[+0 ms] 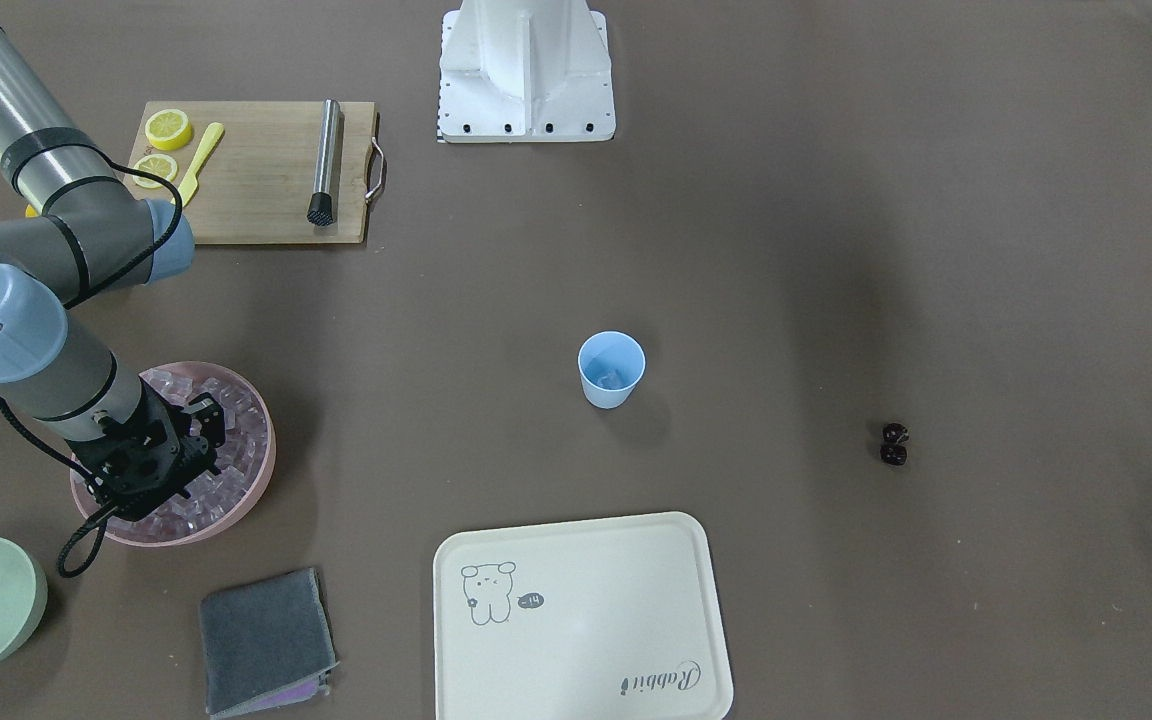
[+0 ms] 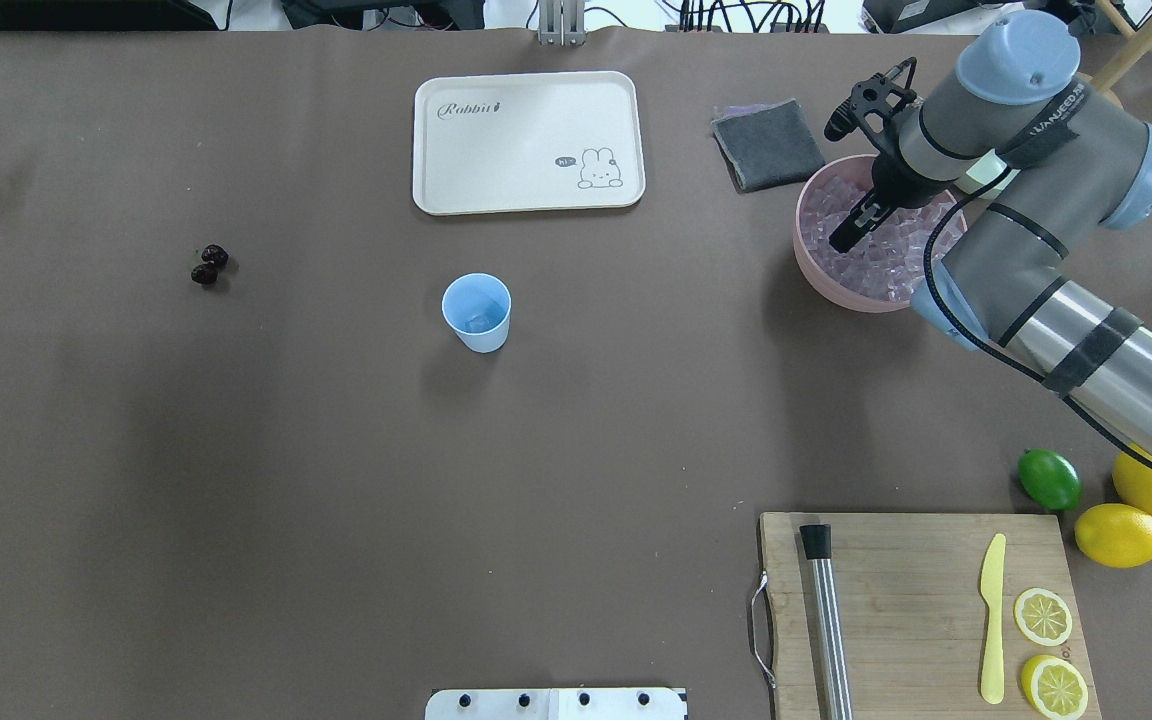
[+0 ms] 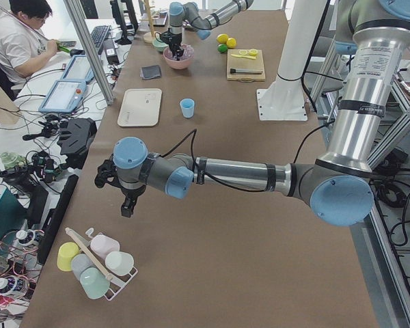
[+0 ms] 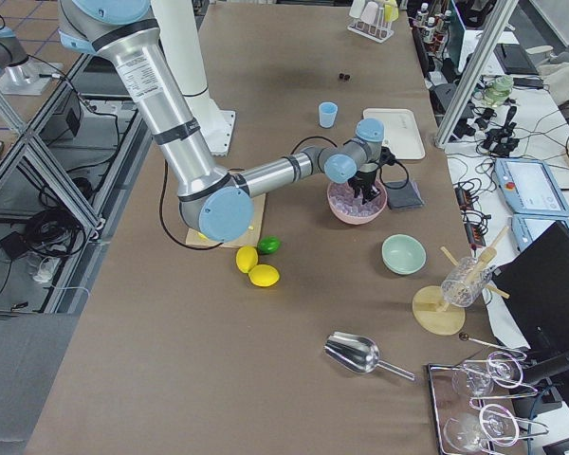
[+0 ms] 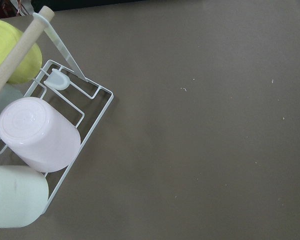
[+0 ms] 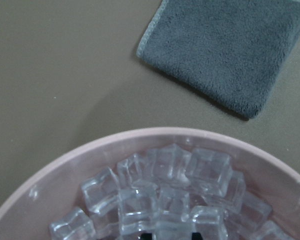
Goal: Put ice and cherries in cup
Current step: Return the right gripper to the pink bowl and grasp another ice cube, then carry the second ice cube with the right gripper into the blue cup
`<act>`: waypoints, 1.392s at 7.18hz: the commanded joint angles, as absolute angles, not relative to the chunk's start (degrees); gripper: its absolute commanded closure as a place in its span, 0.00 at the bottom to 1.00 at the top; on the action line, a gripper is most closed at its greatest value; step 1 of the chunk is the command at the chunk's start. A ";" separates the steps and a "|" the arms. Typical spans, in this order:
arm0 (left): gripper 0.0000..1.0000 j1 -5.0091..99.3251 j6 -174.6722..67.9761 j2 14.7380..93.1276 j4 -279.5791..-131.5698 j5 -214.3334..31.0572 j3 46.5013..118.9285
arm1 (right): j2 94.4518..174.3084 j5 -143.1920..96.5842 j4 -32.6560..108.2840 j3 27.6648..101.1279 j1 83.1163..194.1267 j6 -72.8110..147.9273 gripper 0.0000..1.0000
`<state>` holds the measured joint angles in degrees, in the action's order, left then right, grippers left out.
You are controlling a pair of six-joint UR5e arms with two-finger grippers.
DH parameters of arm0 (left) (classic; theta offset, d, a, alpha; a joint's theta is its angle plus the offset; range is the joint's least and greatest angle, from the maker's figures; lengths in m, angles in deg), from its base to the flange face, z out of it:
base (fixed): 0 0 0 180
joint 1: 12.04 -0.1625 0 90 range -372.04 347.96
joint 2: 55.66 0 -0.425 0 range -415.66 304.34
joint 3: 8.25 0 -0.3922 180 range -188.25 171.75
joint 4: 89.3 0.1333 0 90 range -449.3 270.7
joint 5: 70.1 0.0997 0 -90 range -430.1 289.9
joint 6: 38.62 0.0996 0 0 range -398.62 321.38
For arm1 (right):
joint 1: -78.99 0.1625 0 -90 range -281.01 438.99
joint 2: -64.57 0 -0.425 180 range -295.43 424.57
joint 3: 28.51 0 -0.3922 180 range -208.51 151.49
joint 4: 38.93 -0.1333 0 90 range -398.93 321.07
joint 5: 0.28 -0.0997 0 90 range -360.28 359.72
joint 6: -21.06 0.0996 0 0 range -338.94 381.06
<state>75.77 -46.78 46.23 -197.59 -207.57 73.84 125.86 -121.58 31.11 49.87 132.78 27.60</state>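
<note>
The light-blue cup (image 1: 611, 368) stands upright mid-table, also in the overhead view (image 2: 477, 312), with one ice cube (image 1: 608, 378) inside. The cherries (image 1: 894, 444) lie as a pair on the bare table, far from the cup, also in the overhead view (image 2: 208, 265). The rest of the ice (image 6: 170, 185) fills a wide pink bowl (image 2: 816, 280). My right gripper (image 6: 171, 235) is down in that bowl; its two dark tips stand close on either side of one cube. My left gripper (image 3: 126, 208) hangs over the table's far left end; I cannot tell its state.
A grey cloth (image 2: 768, 145) lies beside the pink bowl and a cream tray (image 2: 528, 140) beyond the cup. A cutting board (image 2: 921, 610) holds a muddler, a knife and lemon slices, with a lime (image 2: 1049, 479) nearby. A wire rack of cups (image 5: 40, 135) is under my left wrist.
</note>
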 commanded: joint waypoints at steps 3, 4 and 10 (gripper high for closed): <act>0.02 75.41 -46.79 46.99 -197.58 -207.57 73.40 | 124.96 -123.49 33.04 52.07 135.14 27.74 1.00; 0.02 75.33 -46.79 46.99 -197.66 -207.57 73.31 | 122.17 -126.81 39.31 54.78 136.54 29.56 1.00; 0.02 74.97 -46.88 47.43 -197.58 -207.57 72.79 | 95.27 -113.08 50.28 52.10 117.08 68.91 1.00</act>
